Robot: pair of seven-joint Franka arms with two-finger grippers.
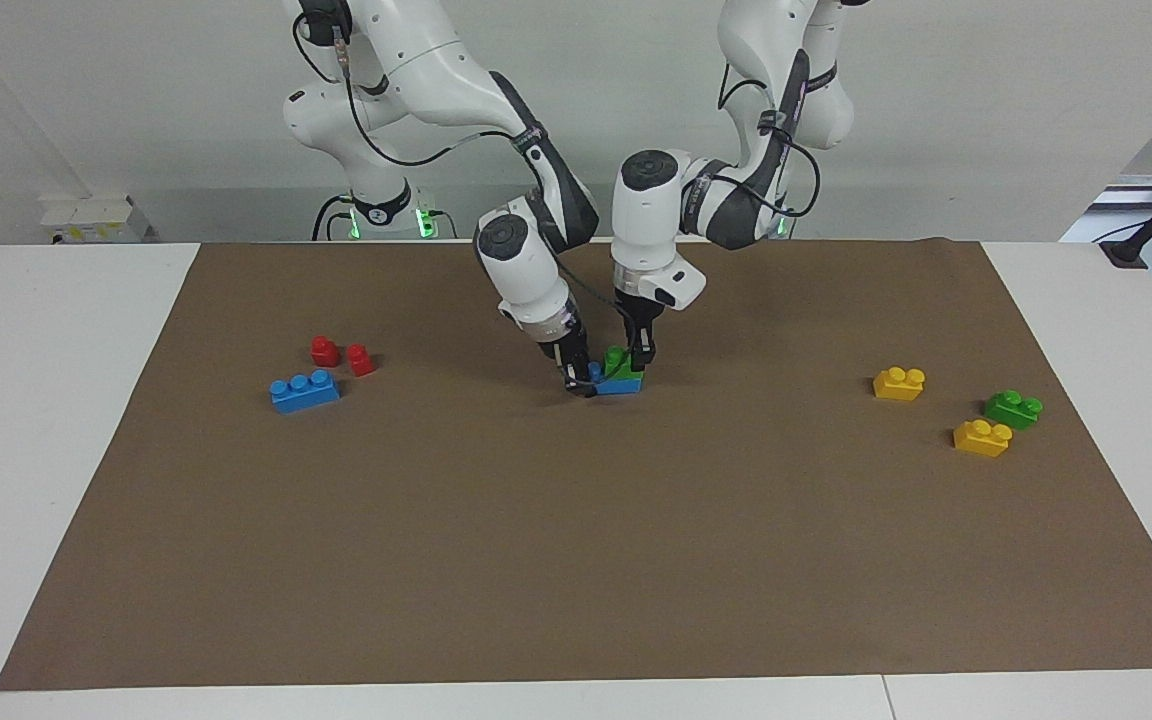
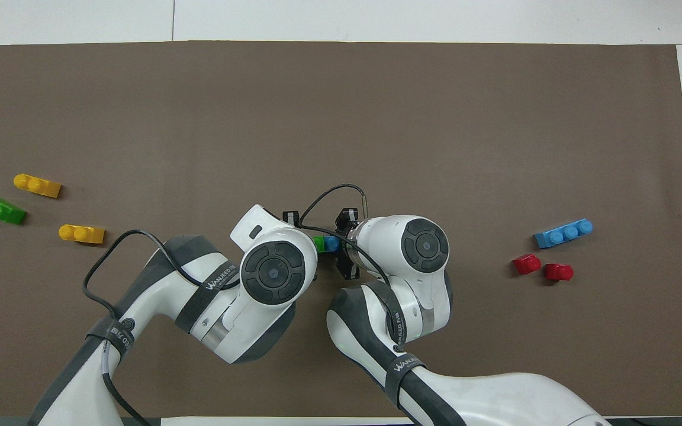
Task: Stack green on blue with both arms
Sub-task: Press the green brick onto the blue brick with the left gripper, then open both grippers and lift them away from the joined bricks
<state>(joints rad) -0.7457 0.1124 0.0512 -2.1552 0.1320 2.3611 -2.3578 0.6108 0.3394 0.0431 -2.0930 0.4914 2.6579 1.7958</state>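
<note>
A green brick [image 1: 622,361] sits on a blue brick [image 1: 618,384] on the brown mat, midway between the two arms. My left gripper [image 1: 638,356] comes down from above and is shut on the green brick. My right gripper [image 1: 582,381] is shut on the end of the blue brick toward the right arm's end of the table. In the overhead view only slivers of the green brick [image 2: 318,243] and the blue brick [image 2: 332,242] show between the two wrists. The grippers themselves are hidden there.
A second blue brick [image 1: 305,390] and two red pieces [image 1: 341,354] lie toward the right arm's end. Two yellow bricks [image 1: 899,383] [image 1: 982,437] and a second green brick [image 1: 1013,408] lie toward the left arm's end.
</note>
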